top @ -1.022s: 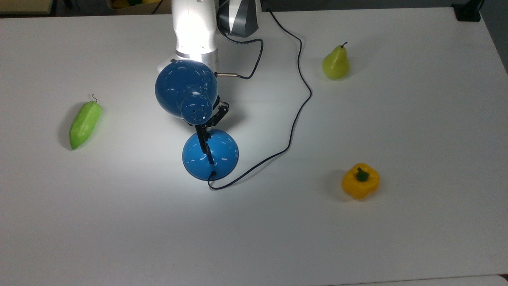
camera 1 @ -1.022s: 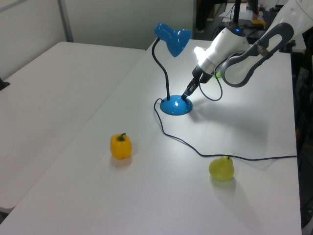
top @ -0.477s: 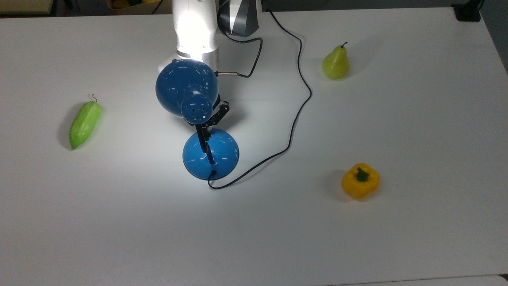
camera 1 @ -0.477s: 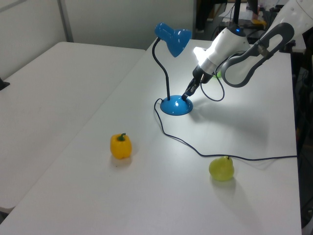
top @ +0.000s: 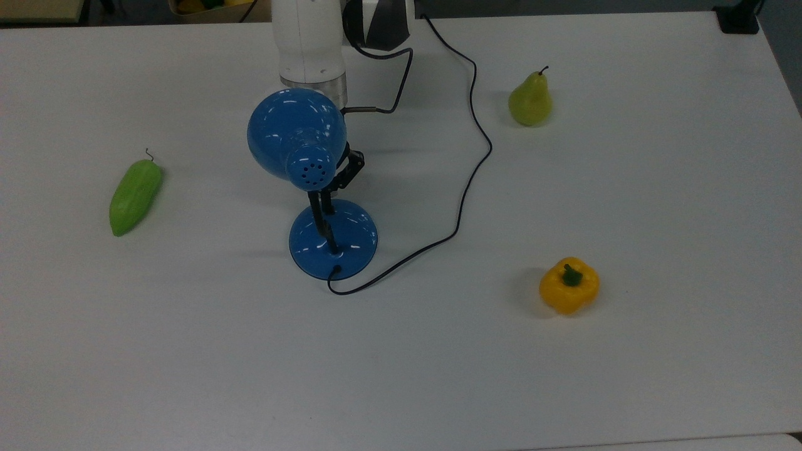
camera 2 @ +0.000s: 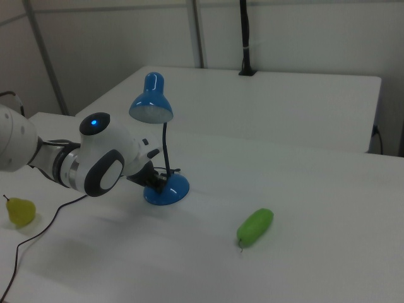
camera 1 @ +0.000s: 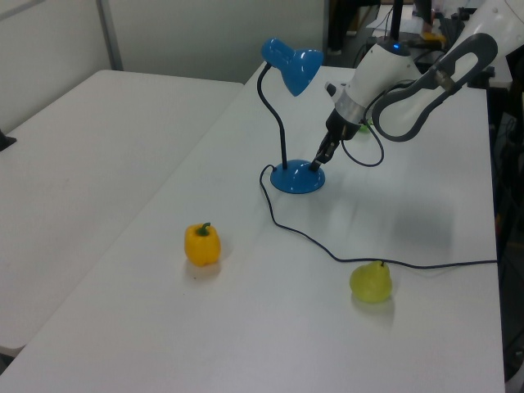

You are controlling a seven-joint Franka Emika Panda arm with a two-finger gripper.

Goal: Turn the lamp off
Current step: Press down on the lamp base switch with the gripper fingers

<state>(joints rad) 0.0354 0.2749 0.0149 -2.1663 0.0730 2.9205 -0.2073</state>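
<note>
The blue lamp stands mid-table, its dome shade [top: 294, 134] over the round blue base [top: 351, 241] on a thin black neck. No light comes from the shade [camera 1: 291, 65], and the table under it is evenly lit. My gripper [camera 1: 316, 162] reaches down from the white arm, and its black fingers, shut into one narrow point, rest on the rim of the base [camera 1: 295, 178]. In the top view the shade hides most of the gripper [top: 329, 199]. The right view has the gripper [camera 2: 160, 183] at the base [camera 2: 173, 190], on the right view's left side.
The lamp's black cord [top: 470, 156] loops across the table to the back edge. A green pear [top: 530, 99] and a yellow bell pepper [top: 569, 285] sit on the top view's right. A green cucumber-like vegetable [top: 135, 195] lies on the top view's left.
The lamp's light has gone out: the bright pool on the table and the glare on the white arm are gone. The gripper stays at the base.
</note>
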